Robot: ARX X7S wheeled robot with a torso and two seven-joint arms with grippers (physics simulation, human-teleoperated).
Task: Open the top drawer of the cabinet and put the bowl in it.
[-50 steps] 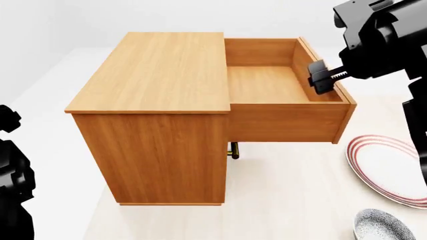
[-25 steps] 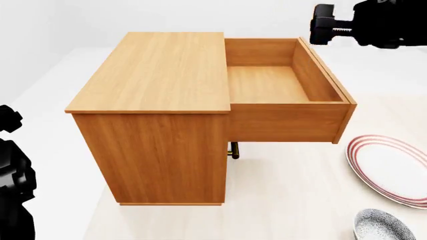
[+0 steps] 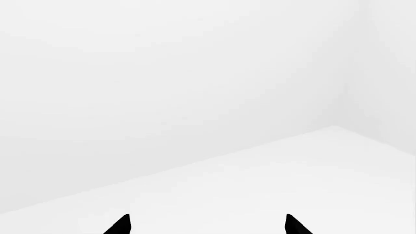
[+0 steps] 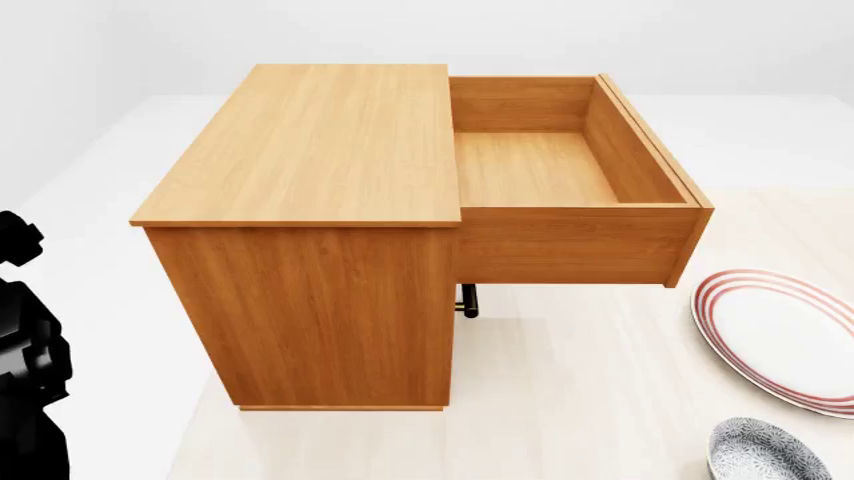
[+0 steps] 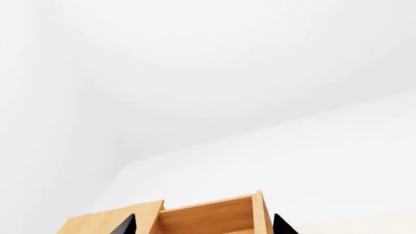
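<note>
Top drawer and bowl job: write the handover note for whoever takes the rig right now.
Left gripper: open, holding nothing, facing blank white surroundings; the arm sits at the head view's left edge.
Right gripper: open, holding nothing, raised out of the head view, looking down at the cabinet.
Top drawer: pulled out to the cabinet's right in the head view, with nothing inside.
Bowl: on the floor at the head view's lower right, just below the red-ringed plate.
Done: drawer opened.
Left: grasp the bowl, probably with the right arm, and set it in the drawer.
</note>
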